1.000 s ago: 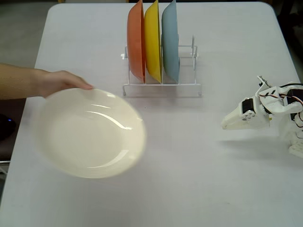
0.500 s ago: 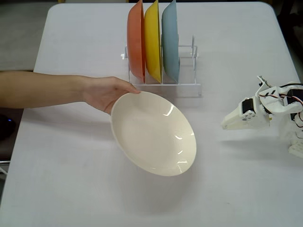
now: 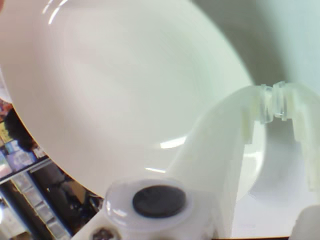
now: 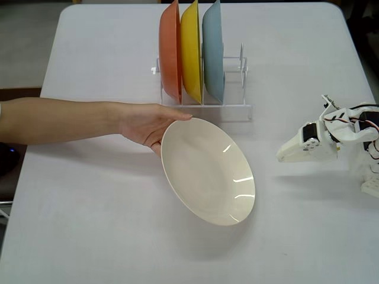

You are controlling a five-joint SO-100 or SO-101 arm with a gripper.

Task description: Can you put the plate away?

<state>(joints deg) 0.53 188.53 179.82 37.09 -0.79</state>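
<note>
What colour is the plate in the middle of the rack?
Yellow plate, clearest in the fixed view.

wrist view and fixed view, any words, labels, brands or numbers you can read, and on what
None can be read in either view.
Glossy cream-white round plate: plain, no marking.
Orange plate, yellow plate, light blue plate in the white wire rack: no print visible.
White plastic gripper: no label seen.
Colourful items at the wrist view's lower left: too blurred to read.
</note>
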